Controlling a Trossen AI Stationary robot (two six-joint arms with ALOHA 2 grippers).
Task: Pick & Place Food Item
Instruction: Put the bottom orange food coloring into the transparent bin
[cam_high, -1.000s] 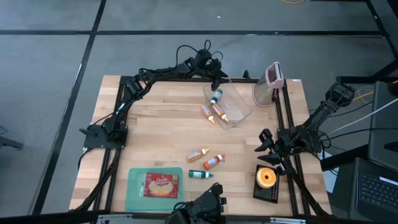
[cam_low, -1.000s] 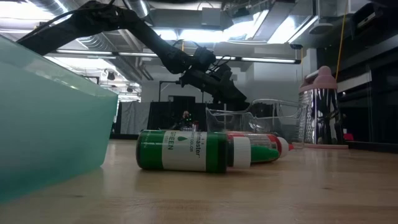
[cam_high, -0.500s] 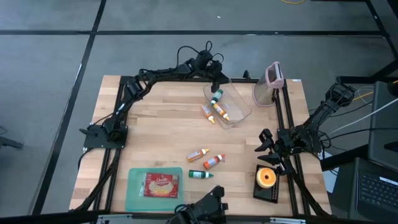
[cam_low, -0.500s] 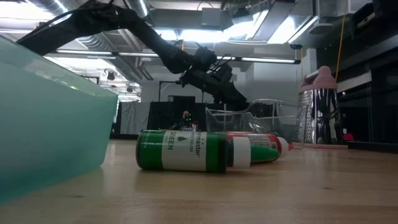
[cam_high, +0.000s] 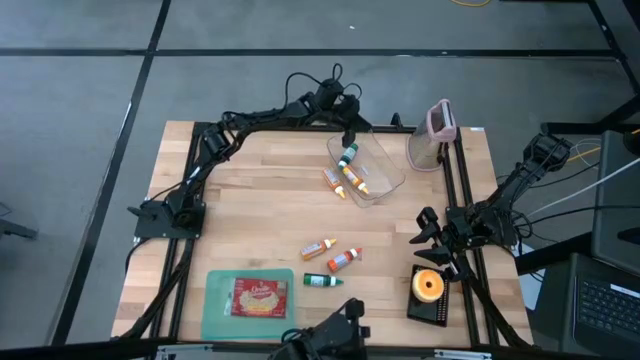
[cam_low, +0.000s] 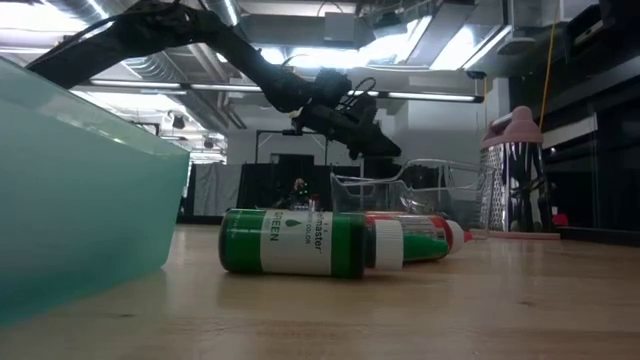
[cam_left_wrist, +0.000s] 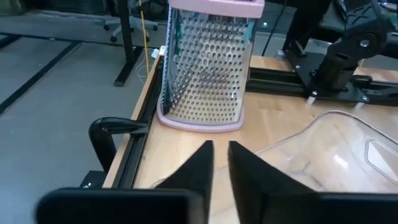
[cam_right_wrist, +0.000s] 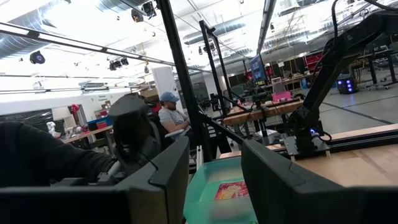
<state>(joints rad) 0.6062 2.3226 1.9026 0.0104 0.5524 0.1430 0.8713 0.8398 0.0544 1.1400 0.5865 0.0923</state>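
A clear plastic container stands at the table's far middle. A green-capped bottle and an orange bottle lie in it, and another orange bottle lies just outside its left wall. My left gripper hovers over the container's far rim. Its fingers are nearly together with a narrow gap, and nothing is between them. Three more bottles lie near the table's middle: orange, red and green. My right gripper waits open at the right edge.
A pink-topped metal grater stands right of the container, close to my left gripper. A teal tray holding a food package sits at the near left. An orange object on a black base is at the near right. People show in the room behind.
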